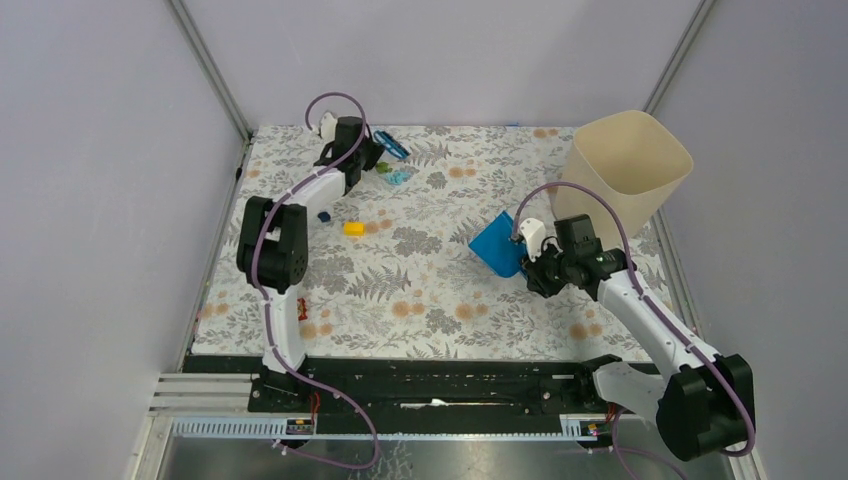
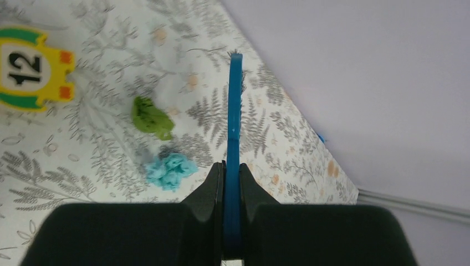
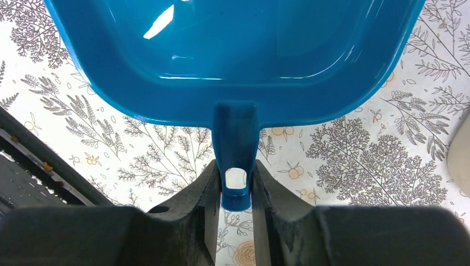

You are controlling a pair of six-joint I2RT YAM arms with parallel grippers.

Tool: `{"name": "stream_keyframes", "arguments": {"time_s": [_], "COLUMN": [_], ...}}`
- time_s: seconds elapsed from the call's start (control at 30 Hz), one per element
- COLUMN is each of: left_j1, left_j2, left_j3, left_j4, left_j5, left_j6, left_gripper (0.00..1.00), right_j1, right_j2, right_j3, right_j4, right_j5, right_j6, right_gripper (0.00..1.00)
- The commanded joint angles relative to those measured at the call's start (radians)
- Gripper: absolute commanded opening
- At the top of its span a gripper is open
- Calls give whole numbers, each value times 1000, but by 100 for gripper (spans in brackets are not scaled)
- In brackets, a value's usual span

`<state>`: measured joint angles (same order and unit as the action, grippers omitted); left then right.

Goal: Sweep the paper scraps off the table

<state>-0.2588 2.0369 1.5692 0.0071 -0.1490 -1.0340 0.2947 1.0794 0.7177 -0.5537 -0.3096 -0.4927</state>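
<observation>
Bench cloth is white, printed with grey fern leaves and little orange flowers. Up around 11 o'clock there's a green paper scrap and a light-blue paper scrap, plus a tiny navy paper scrap nearer 10. The yellow block has a white face, a black "12", green bands and orange squares. Dustpan at 3 o'clock is glossy blue, and the flat tool is the same blue. Bin at 2 is cream. Left end effector and right end effector are black, cables purple.
</observation>
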Motion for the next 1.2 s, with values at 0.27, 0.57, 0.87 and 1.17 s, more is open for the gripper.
{"name": "stream_keyframes", "arguments": {"time_s": [0.27,0.57,0.87,1.17], "left_j1": [30,-22,-24,-53], "left_j2": [-249,-794,-951,-665], "left_j3": [-496,-989,-675,-254], "left_j4": [149,69,-422,-746], "left_j5": [55,144,91,43], "left_j6": [-280,-263,267,641], "left_gripper": [0,0,0,0], "right_j1": [9,8,14,85], "right_j2": [62,67,77,233], "right_j3": [-9,-8,3,102], "right_j4": [50,37,14,-174], "right_j5": [-3,-3,-20,160], "right_j6": [1,-14,-21,-203], "right_gripper": [0,0,1,0]}}
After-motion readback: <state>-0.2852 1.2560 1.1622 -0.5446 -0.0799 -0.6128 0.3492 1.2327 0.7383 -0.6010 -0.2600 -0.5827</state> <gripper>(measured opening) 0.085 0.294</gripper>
